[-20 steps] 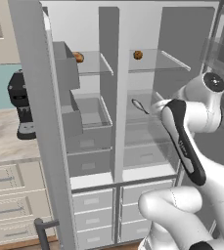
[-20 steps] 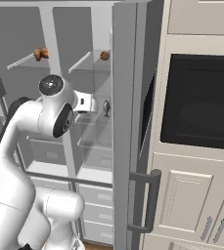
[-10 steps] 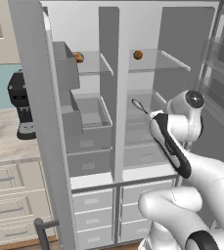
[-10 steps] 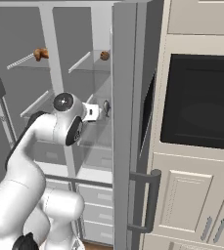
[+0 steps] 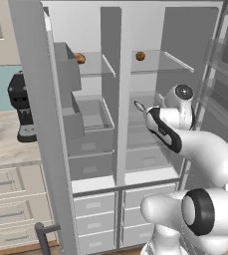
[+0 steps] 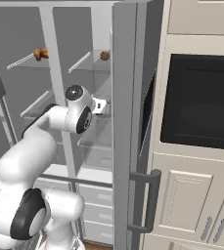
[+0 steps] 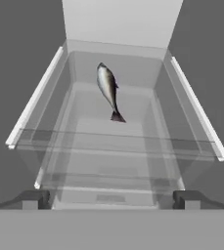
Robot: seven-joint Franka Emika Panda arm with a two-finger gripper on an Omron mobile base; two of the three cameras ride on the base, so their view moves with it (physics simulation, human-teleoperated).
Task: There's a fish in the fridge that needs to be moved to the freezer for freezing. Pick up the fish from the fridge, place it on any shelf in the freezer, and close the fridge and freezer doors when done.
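We are swinging the arm further into the fridge (image 5: pixel 150 144), so the end effector (image 7: pixel 111 199) is now facing the fish (image 7: pixel 108 91) head-on instead of hanging out in front of the shelves. The fish is lying toward the back of a glass shelf (image 7: pixel 118 146), untouched. Our fingers are spread wide and holding nothing, so we judge the reach is nearly lined up and the grasp comes next.

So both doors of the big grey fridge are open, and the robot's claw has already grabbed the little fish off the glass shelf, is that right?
Not quite. Both doors are open, but the gripper has not grabbed the fish. In the hand view the fish lies on the glass shelf ahead of the open fingertips, untouched.
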